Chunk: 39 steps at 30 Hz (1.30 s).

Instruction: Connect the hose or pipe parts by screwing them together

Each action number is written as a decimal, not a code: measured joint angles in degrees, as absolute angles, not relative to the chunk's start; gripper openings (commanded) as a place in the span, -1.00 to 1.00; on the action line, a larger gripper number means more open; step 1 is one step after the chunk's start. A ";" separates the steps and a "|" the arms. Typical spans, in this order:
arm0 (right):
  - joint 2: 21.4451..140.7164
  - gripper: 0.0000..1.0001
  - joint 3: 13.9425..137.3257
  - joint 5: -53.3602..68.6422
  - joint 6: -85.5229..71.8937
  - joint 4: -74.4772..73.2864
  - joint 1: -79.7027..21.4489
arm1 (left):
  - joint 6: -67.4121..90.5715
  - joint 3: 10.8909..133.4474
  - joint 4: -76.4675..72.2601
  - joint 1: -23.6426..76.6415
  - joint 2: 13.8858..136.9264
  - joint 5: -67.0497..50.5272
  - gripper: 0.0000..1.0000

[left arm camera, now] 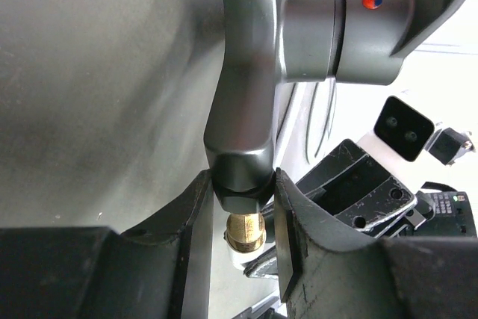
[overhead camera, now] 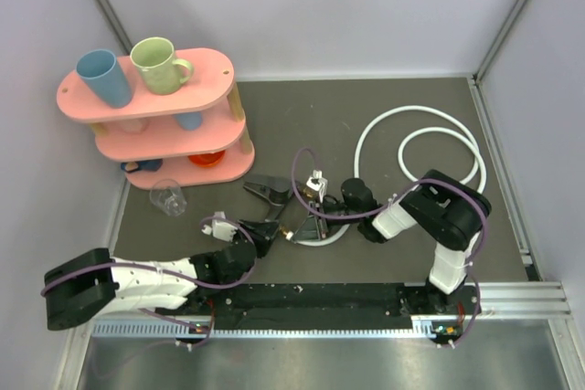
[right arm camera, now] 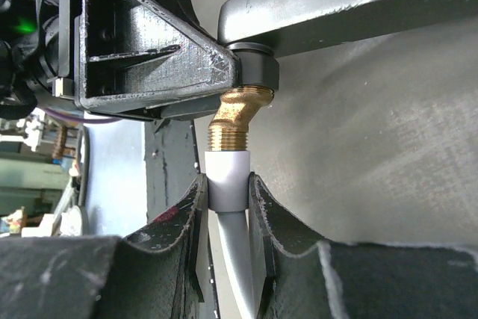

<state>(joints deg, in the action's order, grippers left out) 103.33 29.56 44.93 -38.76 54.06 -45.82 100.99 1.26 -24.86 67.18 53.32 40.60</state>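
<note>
**Tap and hose end meet at front of bench; both hands clamped**

Bench (overhead camera: 302,116): your work sits near the front middle, between the two arms. The pink rack (overhead camera: 155,121) with its cups stands far left, well apart, and plays no part in this step.

Hose (overhead camera: 413,110): the loops lie slack on the right side. I judge that the slack leaves the end free to turn.

Tap (left arm camera: 243,72): your left hand (left arm camera: 243,207) is shut tight on the dark collar, just above the brass end (left arm camera: 245,231). This is likely so the body cannot spin.

Your right hand (right arm camera: 226,192) is nearly closed on the hose's white sleeve (right arm camera: 226,173), close behind its tip. That grip aims the sleeve at the thread.

Views:
- **Top:** only this view shows you the loops and the rack, but the joint looks small here.
- **Left wrist:** only this view shows the red-and-blue dot on the tap's knob. The sleeve is a sliver under the brass.
- **Right wrist:** only this view shows the sleeve touching the brass end, which leans off the sleeve's line.

You cannot tell whether the threads have caught. My judgement is to square the two up before you turn.
</note>
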 measured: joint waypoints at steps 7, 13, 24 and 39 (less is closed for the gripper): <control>108.47 -1.00 27.97 46.15 -45.71 65.65 -44.91 | 100.84 1.23 -27.00 67.42 55.18 41.65 -1.00; 111.79 -1.00 27.27 47.31 -51.35 71.29 -44.14 | 101.10 0.95 -29.78 67.90 57.71 41.87 -1.00; 113.14 -1.00 26.04 49.15 -56.31 74.15 -42.81 | 103.42 0.93 -34.37 68.97 62.35 41.80 -1.00; 112.25 -1.00 25.56 49.25 -60.53 75.55 -42.06 | 100.88 0.93 -39.55 69.56 64.05 43.86 -1.00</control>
